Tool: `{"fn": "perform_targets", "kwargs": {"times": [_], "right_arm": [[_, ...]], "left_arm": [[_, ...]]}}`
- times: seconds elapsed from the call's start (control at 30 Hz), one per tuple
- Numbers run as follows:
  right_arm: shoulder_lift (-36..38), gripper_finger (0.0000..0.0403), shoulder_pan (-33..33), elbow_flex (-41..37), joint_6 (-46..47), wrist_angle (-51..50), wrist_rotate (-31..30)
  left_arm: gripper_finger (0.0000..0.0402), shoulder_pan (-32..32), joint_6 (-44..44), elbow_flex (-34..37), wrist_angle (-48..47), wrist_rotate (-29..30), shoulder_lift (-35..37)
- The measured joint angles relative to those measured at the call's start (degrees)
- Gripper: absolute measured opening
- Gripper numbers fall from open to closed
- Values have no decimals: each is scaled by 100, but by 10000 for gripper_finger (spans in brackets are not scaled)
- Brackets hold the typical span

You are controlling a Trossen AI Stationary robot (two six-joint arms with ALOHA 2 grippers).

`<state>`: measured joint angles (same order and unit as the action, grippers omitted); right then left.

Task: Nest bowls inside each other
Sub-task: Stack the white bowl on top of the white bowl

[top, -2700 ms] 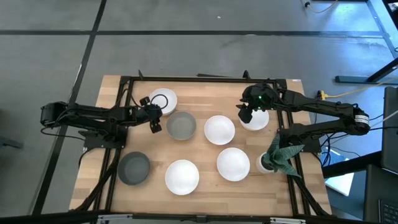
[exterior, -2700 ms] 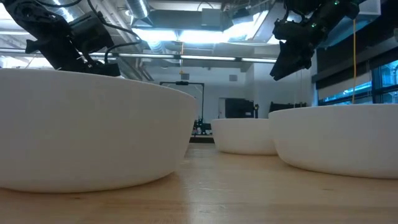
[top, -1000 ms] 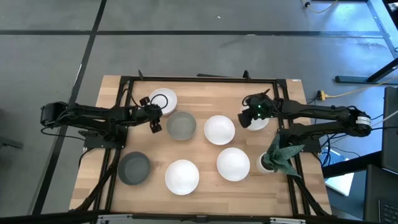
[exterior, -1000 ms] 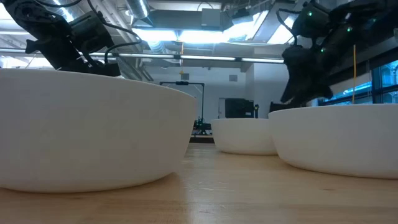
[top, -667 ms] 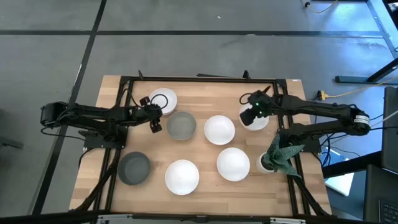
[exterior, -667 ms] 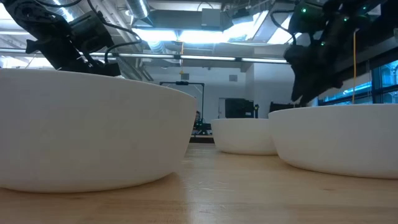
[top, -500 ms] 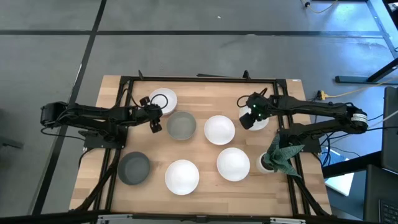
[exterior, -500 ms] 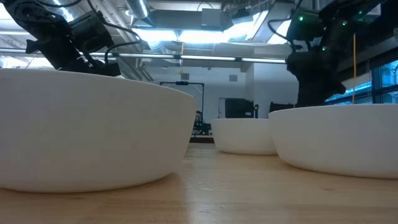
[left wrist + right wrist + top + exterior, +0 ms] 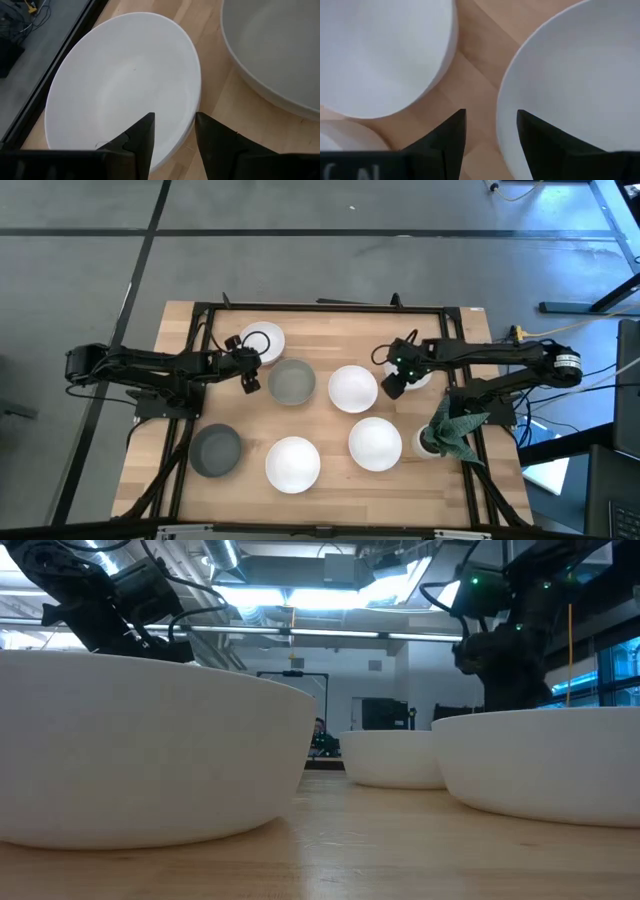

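Overhead, seven bowls are seen spread singly over the table, none nested; the right gripper is held open astride the rim of the middle white bowl, just beside the far-right white bowl; the left gripper is held open at the rim of the far-left white bowl, beside a grey bowl
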<state>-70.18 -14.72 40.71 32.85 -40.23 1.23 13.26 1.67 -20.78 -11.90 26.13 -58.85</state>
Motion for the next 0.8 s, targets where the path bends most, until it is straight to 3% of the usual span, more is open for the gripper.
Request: {"fn": "perform_targets", "kwargs": {"times": [0.5, 0.63, 0.8], "right_arm": [[-711, 168, -2, -4, -187, -36, -155], [-780, 129, -2, -3, -202, -31, -157], [-780, 51, -2, -4, -206, -28, -157]], "left_arm": [[135, 1, 1, 0, 0, 0, -1], [135, 2, 1, 0, 0, 0, -2], [135, 2, 2, 0, 0, 0, -2]]}}
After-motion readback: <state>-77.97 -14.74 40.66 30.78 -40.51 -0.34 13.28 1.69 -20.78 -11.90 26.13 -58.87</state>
